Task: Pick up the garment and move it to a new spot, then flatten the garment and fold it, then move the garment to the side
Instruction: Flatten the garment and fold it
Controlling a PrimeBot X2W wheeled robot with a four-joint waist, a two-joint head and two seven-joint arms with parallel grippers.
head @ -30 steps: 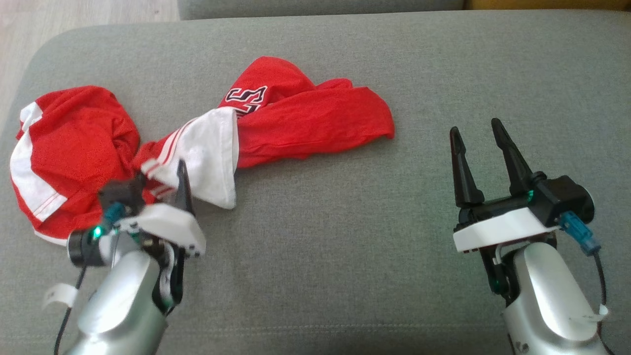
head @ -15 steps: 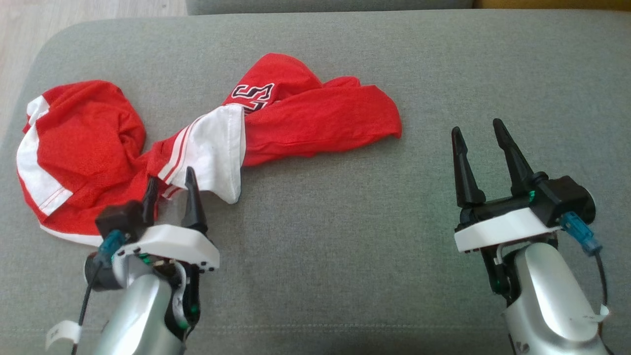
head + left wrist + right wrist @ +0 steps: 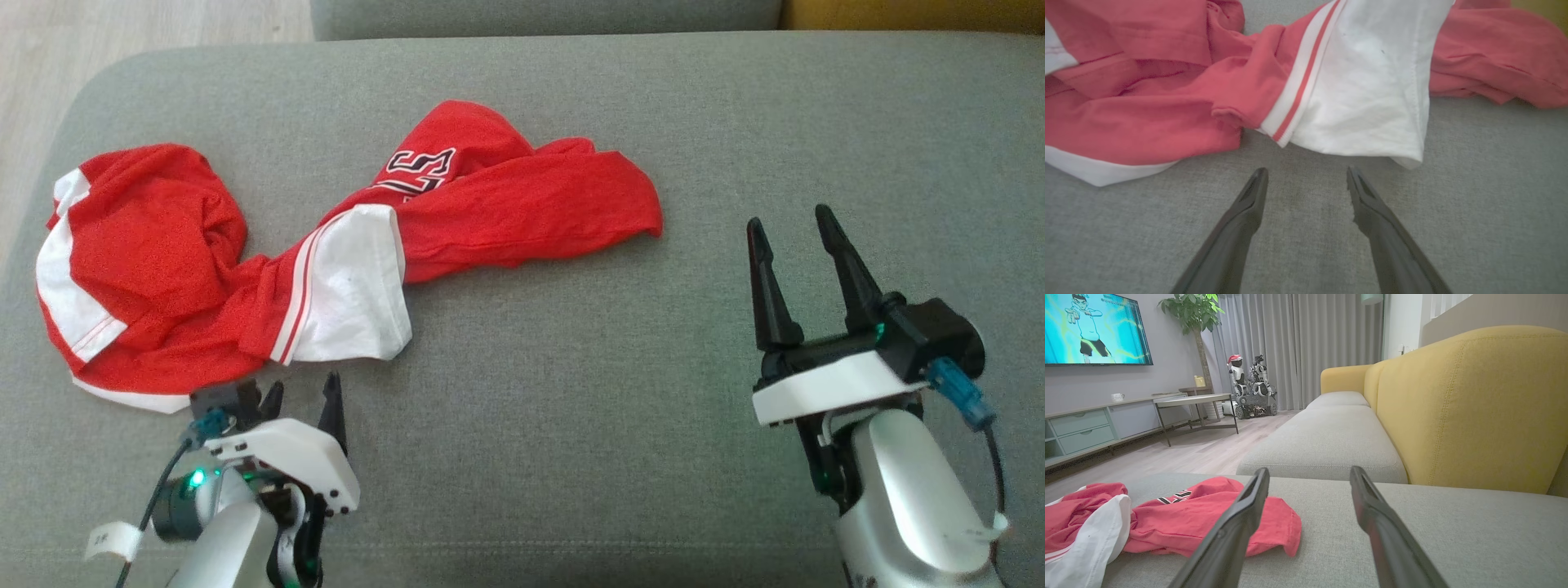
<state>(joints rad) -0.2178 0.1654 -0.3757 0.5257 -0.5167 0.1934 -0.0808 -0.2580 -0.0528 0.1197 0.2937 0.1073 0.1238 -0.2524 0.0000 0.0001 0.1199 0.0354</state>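
The left jaws stand apart, empty, just short of the white sleeve [image 3: 351,286] of the red jersey [image 3: 506,204], crumpled on the grey sofa cushion [image 3: 571,425]. The right jaws, also apart, sit well aside. Light, limp cloth, I judge: pinch the sleeve hem or a bunched fold.

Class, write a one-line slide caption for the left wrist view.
Open left gripper poised above grey cushion, just short of crumpled red-and-white garment.
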